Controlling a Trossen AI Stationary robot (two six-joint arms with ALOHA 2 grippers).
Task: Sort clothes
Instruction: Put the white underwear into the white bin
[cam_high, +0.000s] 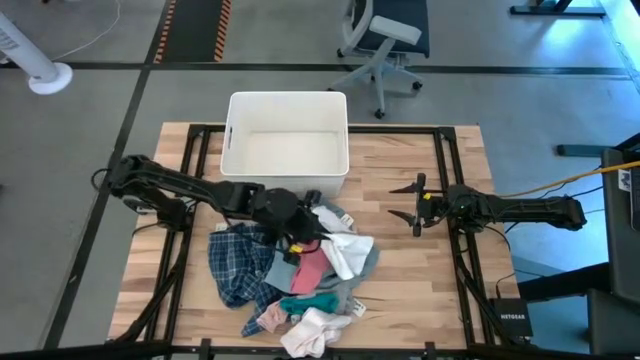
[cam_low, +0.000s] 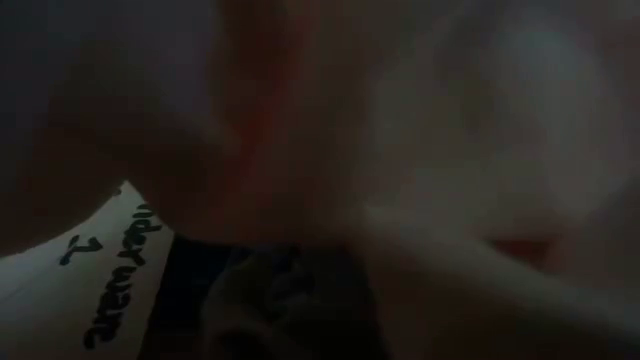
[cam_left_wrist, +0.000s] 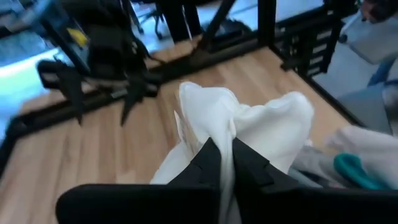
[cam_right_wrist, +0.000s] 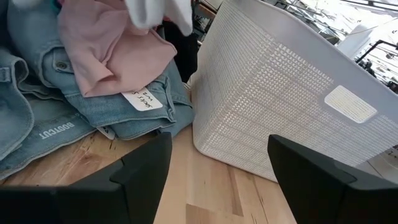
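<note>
The left gripper (cam_left_wrist: 226, 163) is pinching a white piece (cam_left_wrist: 249, 124) atop the clothes pile (cam_high: 290, 275), apparently lifting it slightly, just in front of the bin (cam_high: 285, 140), while the right gripper (cam_high: 412, 203) is waiting open well apart.

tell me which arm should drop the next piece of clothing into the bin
Left. The left gripper is already shut on a white garment at the clothes pile, right beside the bin. The right gripper is open, empty, off to the side.
</note>
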